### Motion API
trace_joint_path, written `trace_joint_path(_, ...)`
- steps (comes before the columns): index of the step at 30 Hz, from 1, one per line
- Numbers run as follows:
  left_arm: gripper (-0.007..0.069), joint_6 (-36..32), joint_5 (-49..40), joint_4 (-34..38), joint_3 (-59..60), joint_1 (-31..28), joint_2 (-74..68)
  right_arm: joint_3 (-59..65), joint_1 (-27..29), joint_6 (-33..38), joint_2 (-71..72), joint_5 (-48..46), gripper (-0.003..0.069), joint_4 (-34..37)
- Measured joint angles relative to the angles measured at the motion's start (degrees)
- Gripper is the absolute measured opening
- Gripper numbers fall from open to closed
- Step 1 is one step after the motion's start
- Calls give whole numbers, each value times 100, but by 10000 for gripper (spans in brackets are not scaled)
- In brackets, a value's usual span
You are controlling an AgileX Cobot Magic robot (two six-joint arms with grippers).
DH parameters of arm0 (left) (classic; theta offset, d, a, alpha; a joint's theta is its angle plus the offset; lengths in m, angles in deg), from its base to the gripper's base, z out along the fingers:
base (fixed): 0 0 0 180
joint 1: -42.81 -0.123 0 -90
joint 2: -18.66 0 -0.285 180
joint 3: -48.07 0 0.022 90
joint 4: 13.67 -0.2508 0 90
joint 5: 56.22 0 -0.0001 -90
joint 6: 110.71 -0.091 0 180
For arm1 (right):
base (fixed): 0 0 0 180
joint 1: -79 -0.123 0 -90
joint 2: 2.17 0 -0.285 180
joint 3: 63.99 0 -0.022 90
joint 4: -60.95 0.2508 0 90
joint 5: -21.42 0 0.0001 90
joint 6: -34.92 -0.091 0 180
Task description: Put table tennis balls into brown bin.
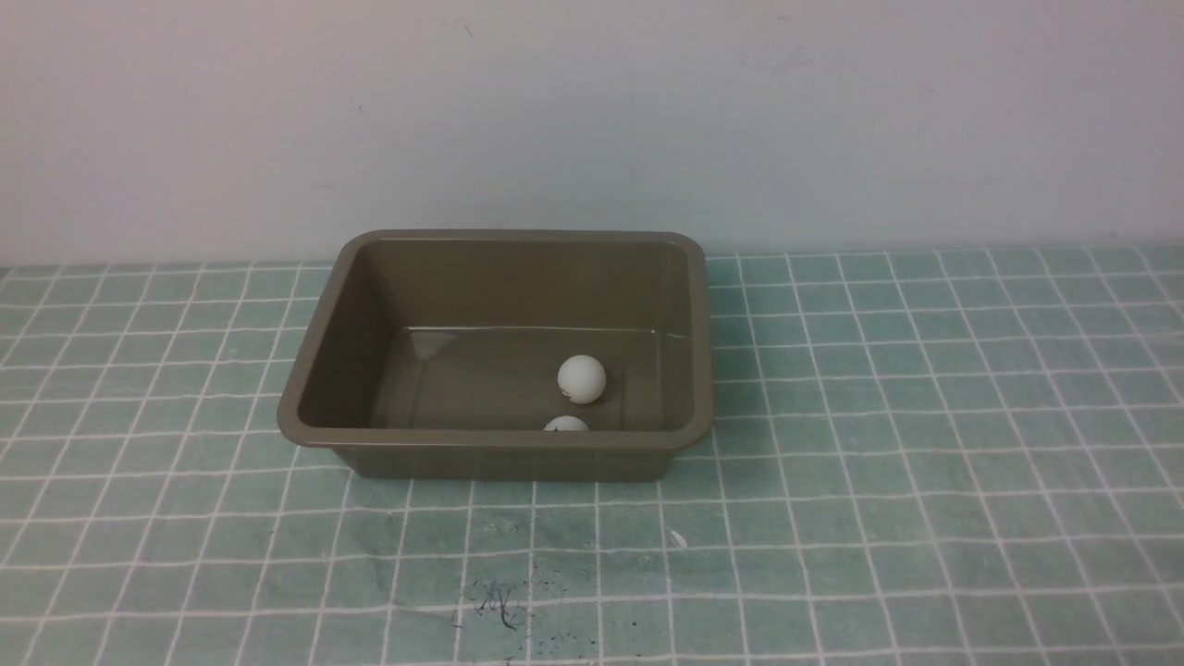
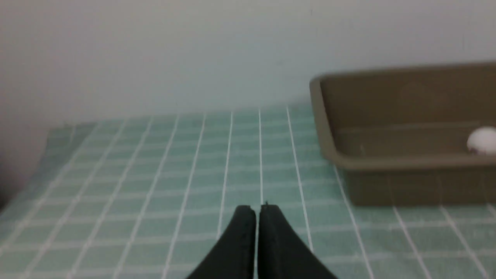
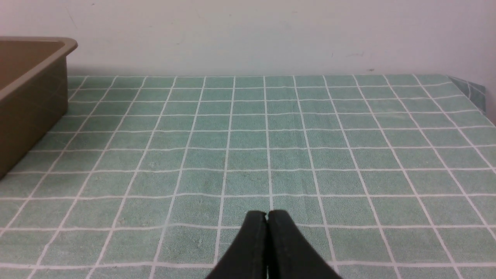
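Front view: I see the glossy olive-brown rectangular plastic bin (image 1: 499, 442) sitting near the middle of the surface, slightly toward 9 o'clock from centre, its far rim close to the pale wall (image 1: 592, 111).
Surface: a mint-green cloth with a white grid (image 1: 925, 416) covers it; a small dark scuff (image 1: 499, 606) lies on the cloth at 6 o'clock from the bin, well apart from it.
First ball: a small matte white table tennis ball (image 1: 582, 378) rests on the bin floor, toward the 4 o'clock part of the floor, with a tiny dark mark low on it.
Second ball: another white table tennis ball (image 1: 566, 424) sits at 6 o'clock from the first, close to it; only its top shows above the near rim, so I cannot tell whether the two touch.
Arms: neither arm shows in the front view.
Left tool: in the left wrist view my black left tool (image 2: 257, 211) has its fingertips pressed together with nothing between them, hanging over bare cloth; the bin (image 2: 403, 164) is off to one side, apart from it, with one white ball (image 2: 482, 140) visible inside, blurred.
Right tool: in the right wrist view my black right tool (image 3: 267, 217) is likewise closed tip to tip on nothing, above the cloth; a corner of the bin (image 3: 31, 85) shows at the edge, well apart.
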Motion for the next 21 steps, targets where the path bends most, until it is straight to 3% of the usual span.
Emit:
trace_joint_path(5,-5,320,-337,-19,412,-12,192,0,0,0,0,7,-15,6)
trace_joint_path(21,-5,376,-319,-19,412,-12,192,0,0,72,0,7,-15,12)
